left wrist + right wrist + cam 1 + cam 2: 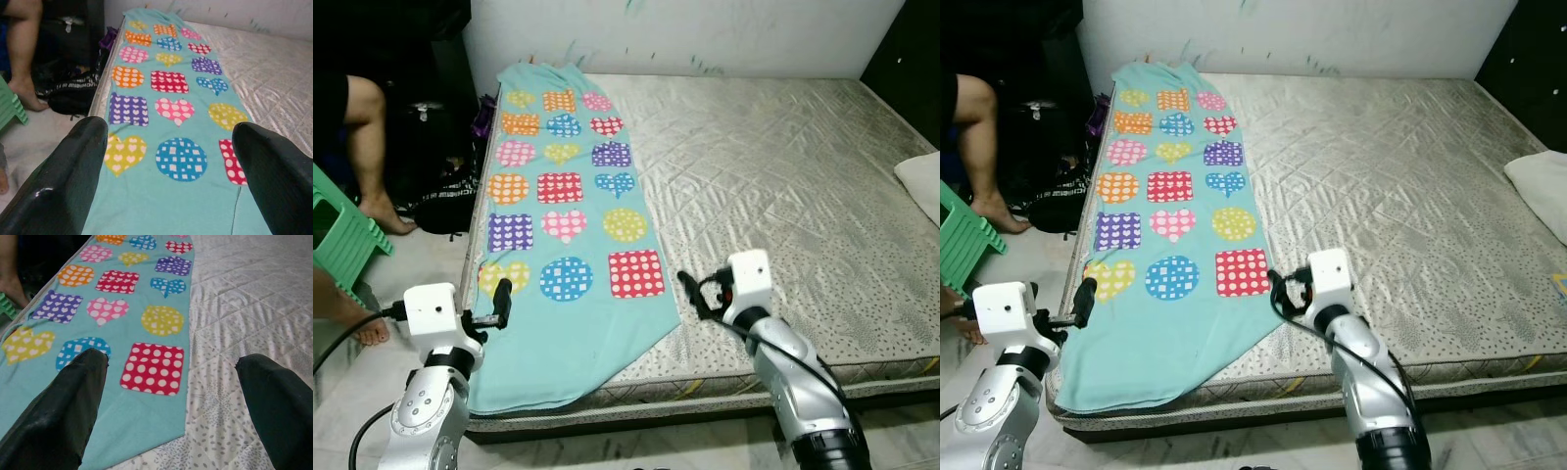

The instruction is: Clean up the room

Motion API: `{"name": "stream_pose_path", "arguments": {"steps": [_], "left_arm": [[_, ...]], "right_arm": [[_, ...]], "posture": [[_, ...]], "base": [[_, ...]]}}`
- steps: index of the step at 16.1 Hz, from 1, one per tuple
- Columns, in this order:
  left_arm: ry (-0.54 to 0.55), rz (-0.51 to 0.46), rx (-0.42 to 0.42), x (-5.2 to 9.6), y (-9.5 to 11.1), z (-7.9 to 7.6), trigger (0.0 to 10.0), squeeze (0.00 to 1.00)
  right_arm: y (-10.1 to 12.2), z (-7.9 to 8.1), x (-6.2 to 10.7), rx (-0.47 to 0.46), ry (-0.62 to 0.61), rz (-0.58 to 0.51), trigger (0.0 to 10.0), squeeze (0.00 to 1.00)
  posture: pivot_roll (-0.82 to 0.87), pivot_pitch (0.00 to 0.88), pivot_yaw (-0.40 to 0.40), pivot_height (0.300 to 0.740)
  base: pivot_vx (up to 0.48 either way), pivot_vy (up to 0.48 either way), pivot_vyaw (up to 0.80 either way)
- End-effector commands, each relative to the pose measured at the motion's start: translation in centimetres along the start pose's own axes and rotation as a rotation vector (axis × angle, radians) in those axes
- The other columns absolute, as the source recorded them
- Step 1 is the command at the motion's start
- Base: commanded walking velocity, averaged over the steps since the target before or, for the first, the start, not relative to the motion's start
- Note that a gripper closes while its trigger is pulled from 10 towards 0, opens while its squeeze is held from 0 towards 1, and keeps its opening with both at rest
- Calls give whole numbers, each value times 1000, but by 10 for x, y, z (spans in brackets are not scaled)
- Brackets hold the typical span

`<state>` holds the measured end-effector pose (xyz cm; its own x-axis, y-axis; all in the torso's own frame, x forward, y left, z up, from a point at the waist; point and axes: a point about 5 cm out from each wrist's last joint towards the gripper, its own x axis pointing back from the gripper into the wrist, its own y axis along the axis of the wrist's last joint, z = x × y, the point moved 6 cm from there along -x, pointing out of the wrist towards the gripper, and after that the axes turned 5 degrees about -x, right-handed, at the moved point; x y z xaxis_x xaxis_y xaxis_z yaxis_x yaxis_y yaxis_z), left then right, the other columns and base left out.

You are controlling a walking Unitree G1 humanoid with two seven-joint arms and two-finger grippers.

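1. Left eye view: a turquoise fleece blanket printed with coloured hearts, circles and squares lies lengthwise along the left edge of a bare grey quilted mattress, its near end drooping over the mattress's front left corner. The left claw hovers at the blanket's near left edge; the right claw hangs over the mattress just beside the blanket's near right corner. A person's bare legs and a green plastic stool stand on the floor beside the mattress's left edge.
2. Right eye view: a white pillow rests at the mattress's right edge.
3. Left wrist view: the left claw's two black fingers are spread wide with nothing between them, the blanket below. A dark bag lies on the floor against the mattress side.
4. Right wrist view: the right claw's fingers are likewise wide apart and empty, straddling the blanket's red dotted square and bare mattress.
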<state>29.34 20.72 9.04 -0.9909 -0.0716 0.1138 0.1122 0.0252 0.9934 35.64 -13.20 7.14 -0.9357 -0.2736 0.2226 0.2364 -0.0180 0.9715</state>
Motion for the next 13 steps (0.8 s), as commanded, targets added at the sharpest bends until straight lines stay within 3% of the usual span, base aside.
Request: {"name": "stream_pose_path", "arguments": {"steps": [1, 7, 13], "left_arm": [[9, 23, -1, 1, -5, 4, 10000, 0], [1, 40, 12, 3, -9, -1, 10000, 0], [3, 40, 27, 0, -7, 0, 10000, 0]], "right_arm": [[8, -3, 1, 4, -12, -25, 10000, 0], [-3, -4, 12, 6, -14, 2, 10000, 0], [0, 1, 6, -6, -2, -2, 10000, 0]], "posture": [[-37, 105, -41, 740], [-44, 128, -42, 740], [-36, 130, -47, 675]], "base": [[0, 0, 0], [0, 0, 0], [0, 0, 0]]}}
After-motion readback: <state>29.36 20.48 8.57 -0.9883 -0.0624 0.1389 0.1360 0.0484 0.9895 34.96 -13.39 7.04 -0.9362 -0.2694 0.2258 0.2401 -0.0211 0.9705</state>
